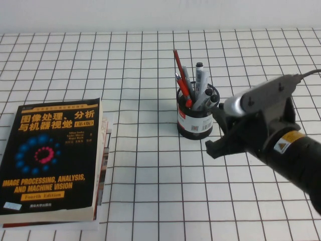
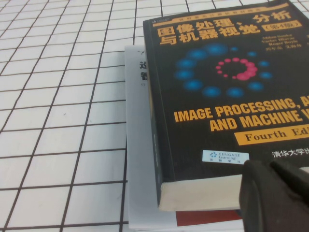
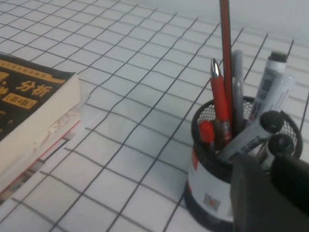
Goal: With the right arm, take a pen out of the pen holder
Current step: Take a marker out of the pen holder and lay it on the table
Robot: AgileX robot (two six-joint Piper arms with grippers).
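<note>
1. Pen holder (image 1: 194, 125) is standing mid-table at the textbook's (image 1: 50, 150) 3 o'clock, keeping its pens upright.
2. Right gripper (image 1: 213, 147) is hovering at its 4 o'clock, jaws seemingly closed, empty.
3. Left gripper (image 2: 273, 193) is idling short of the textbook's near edge, jaws closed.
4. Red pen (image 1: 181, 75) is sticking up highest.

Bright, even light (soft shadows)

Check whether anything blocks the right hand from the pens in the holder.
Nothing visible does. The right hand hangs just right of the pen holder, its pens sticking up free. The book lies far left, with the left hand off its near side.
</note>
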